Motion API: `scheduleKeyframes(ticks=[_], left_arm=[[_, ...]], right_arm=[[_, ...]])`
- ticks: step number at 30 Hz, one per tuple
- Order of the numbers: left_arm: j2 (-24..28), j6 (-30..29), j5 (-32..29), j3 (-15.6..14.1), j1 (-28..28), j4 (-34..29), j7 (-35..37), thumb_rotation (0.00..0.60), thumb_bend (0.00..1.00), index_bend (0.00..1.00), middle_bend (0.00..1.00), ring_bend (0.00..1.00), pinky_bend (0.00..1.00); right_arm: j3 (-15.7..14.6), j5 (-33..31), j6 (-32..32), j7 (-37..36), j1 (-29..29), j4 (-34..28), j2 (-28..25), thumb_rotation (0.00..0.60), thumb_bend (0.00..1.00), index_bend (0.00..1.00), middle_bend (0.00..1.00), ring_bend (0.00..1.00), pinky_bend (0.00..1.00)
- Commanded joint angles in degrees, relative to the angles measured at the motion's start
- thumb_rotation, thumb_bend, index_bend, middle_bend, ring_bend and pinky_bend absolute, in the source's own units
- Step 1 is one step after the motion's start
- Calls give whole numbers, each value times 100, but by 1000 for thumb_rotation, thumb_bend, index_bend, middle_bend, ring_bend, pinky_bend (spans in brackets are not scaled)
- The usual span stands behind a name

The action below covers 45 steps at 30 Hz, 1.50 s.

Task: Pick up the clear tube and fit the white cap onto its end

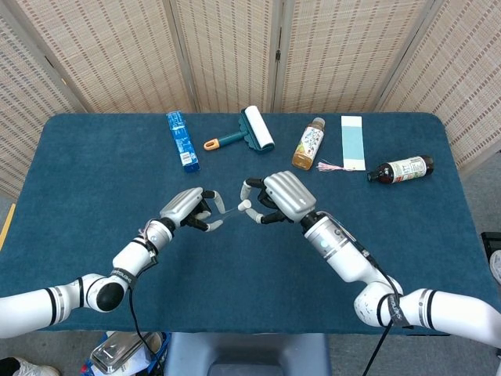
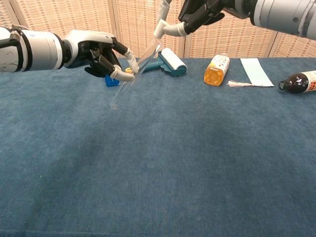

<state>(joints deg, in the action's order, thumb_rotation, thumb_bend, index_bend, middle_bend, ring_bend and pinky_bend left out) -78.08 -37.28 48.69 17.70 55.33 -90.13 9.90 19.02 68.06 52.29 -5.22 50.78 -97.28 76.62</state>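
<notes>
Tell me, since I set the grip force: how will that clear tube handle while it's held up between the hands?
The clear tube looks thin-walled, so probably light and fragile; go gentle. Its smooth, round surface may slip in the left hand pinching its middle. It stays straight at a tilt, so likely stiff as the right hand works its upper end.

The left hand [image 1: 189,210] and the right hand [image 1: 275,197] are up over the middle of the blue table [image 1: 70,180], close together; a thin clear tube [image 1: 225,208] runs between them, hard to see; behind them lie a blue box [image 1: 182,140], a lint roller [image 1: 249,131], a small bottle [image 1: 308,144], a paper strip [image 1: 352,142] and a dark bottle [image 1: 401,168] on its side.
</notes>
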Motion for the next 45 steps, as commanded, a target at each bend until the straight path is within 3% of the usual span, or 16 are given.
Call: scheduleKeyframes(ticks=[1,45], left_arm=[[2,0,11,-3,-2,7,4,600,389,615,1000,1000,1000],[-13,106,-130,-57,128,57,-26,600,388,613,1000,1000,1000]], right_arm=[[-9,1,8,15,-7,-4,-11,600,726,785,1000,1000,1000],[-94,-182,-155,163,159,384,321,600,711,791,1000,1000,1000]])
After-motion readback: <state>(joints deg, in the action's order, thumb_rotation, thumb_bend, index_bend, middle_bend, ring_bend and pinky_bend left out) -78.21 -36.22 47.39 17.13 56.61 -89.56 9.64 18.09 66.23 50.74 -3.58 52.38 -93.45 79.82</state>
